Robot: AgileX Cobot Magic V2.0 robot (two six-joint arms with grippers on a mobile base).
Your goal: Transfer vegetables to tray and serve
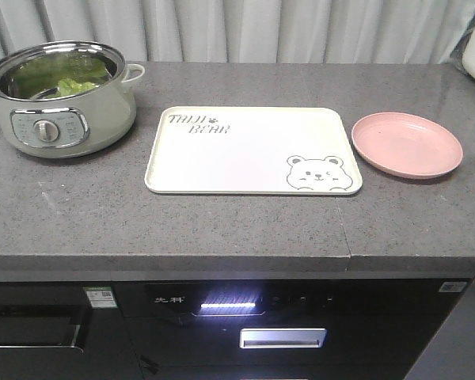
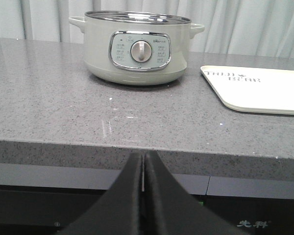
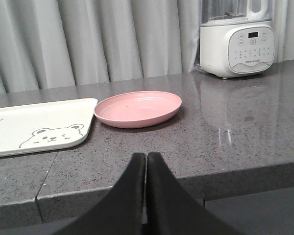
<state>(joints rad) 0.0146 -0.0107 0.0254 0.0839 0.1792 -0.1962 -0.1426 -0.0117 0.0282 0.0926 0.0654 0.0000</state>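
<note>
Two grippers sit low at the front edge of the counter, each with its dark fingers pressed together and nothing between them. The left gripper (image 2: 143, 156) faces the electric pot (image 2: 139, 49), and the right gripper (image 3: 146, 156) faces the pink plate (image 3: 137, 108). Both are well short of the task's things. Below the counter's lip, a dark unit (image 1: 237, 305) shows a lit panel. The grey speckled countertop (image 1: 222, 229) runs wide and flat, with a seam crossing it toward the right. In the middle of it lies the cream tray (image 1: 245, 150), bare, its lettering at the far left corner and the winking bear at the near right one. The plate is just beside the tray on the right, not touching it. Well apart to the left stands the pot, dial toward the front, with the green lettuce leaf (image 1: 75, 83) lying inside the steel bowl, far from both grippers. A white appliance (image 3: 237, 44) with a button panel stands at the far right corner. Behind everything hangs a pale pleated curtain (image 1: 301, 32).
</note>
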